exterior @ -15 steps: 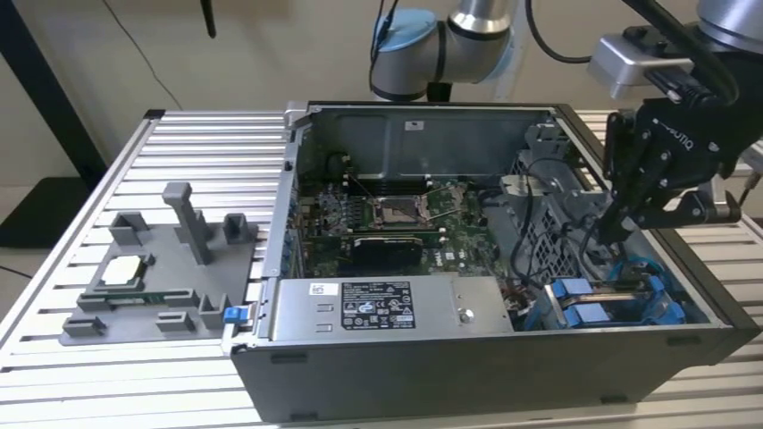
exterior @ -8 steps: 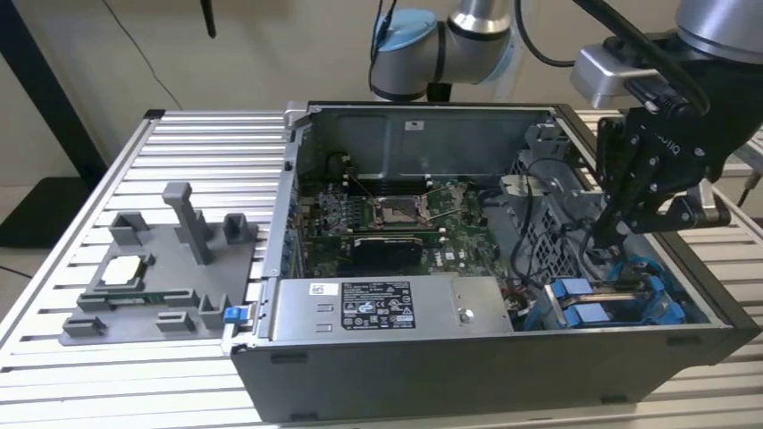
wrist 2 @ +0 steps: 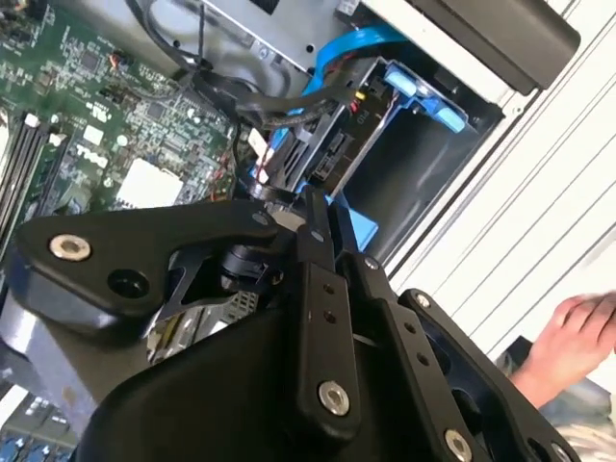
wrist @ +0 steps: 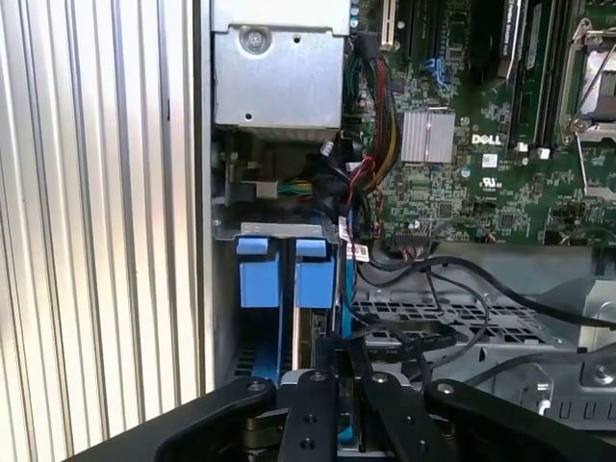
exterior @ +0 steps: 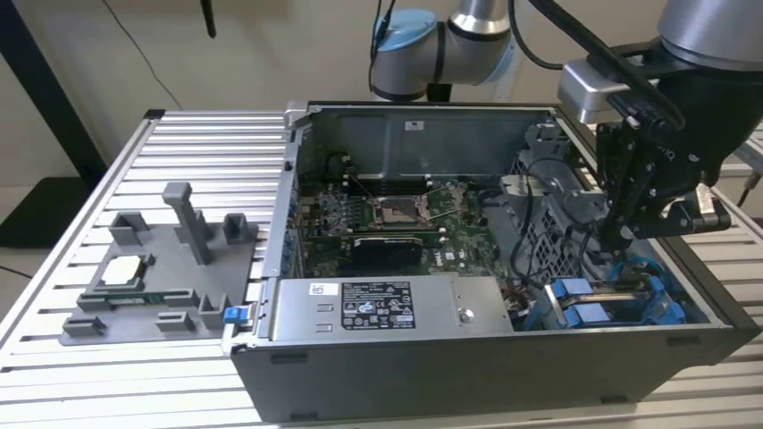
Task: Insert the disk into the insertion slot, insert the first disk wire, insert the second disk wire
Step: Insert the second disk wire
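A hand (wrist 2: 577, 332) beside the claw (wrist 2: 313, 207).

I see the disk (wrist: 310, 332) already seated edge-up in the insertion slot (wrist: 258, 289), lower centre of the first wrist view, blue carrier tabs showing; in the exterior view it sits lower right (exterior: 614, 304).

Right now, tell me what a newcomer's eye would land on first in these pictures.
The open computer case on the slatted table, its green motherboard bare, draws the eye first. Next comes the black pincer reaching down inside the case at the exterior view's right, just above the bright blue drive carriers. In the second wrist view, a person's hand rests beside the case.
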`<state>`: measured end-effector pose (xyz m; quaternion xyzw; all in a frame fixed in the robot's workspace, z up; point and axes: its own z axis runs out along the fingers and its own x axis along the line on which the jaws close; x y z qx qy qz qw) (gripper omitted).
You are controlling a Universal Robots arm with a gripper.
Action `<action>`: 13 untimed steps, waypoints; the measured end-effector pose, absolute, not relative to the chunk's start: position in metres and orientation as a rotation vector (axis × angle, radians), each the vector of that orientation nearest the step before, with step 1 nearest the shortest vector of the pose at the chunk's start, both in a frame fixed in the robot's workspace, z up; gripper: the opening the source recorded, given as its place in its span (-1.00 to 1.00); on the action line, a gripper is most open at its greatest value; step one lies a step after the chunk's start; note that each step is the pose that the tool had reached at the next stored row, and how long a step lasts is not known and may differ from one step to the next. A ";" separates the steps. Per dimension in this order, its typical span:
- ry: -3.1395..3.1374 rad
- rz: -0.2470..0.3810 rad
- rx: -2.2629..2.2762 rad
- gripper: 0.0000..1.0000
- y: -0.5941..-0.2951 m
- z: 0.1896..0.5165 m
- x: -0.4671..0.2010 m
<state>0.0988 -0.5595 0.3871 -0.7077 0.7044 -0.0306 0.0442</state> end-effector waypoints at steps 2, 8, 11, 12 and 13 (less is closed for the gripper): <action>2.153 -0.094 -2.163 -1.00 -0.560 0.387 0.099; 2.152 -0.098 -2.161 -1.00 -0.560 0.379 0.099; 2.150 -0.108 -2.157 -1.00 -0.560 0.375 0.099; 2.149 -0.112 -2.154 -1.00 -0.560 0.374 0.099; 2.149 -0.115 -2.152 -1.00 -0.560 0.372 0.099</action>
